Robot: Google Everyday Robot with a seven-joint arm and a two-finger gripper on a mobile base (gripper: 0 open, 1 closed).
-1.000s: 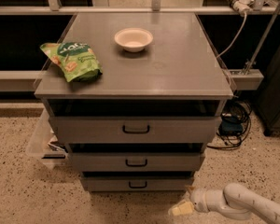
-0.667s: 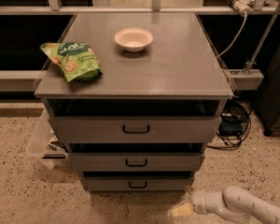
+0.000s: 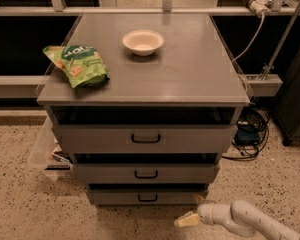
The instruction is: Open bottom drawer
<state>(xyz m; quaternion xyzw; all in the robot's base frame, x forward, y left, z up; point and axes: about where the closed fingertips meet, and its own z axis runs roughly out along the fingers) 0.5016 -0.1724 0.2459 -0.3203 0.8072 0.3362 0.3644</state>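
– bottom drawer (image 3: 115,197) status? where is it vs the claw?

– bottom drawer is up and to the left of the claw (image 3: 187,220), near but apart, no contact. It's the lowest and narrowest of three grey fronts under the counter (image 3: 190,69). Its black loop handle (image 3: 147,198) is left of the claw and slightly above. Front looks pushed in, tucked under the middle drawer (image 3: 105,174).

– claw position and state?

– low, just over the speckled floor (image 3: 20,204), in front of the bottom drawer's right end and a bit below it. Pale yellowish tip points left. White arm (image 3: 245,218) runs off to the right of it, toward the lower right corner. The claw is fully open. Nothing visibly held.

– anything else around?

– middle drawer directly above the bottom one, top drawer (image 3: 90,139) above that, both further up-left of the claw, both with the same kind of black handle. On the counter, well above the claw: white bowl (image 3: 143,41) at the far middle, green snack bag (image 3: 77,64) lying flat toward the left edge. Cables (image 3: 250,131) on the floor up and right of the claw, beside the cabinet. Clear plastic bin (image 3: 40,154) far left, against the cabinet's side.
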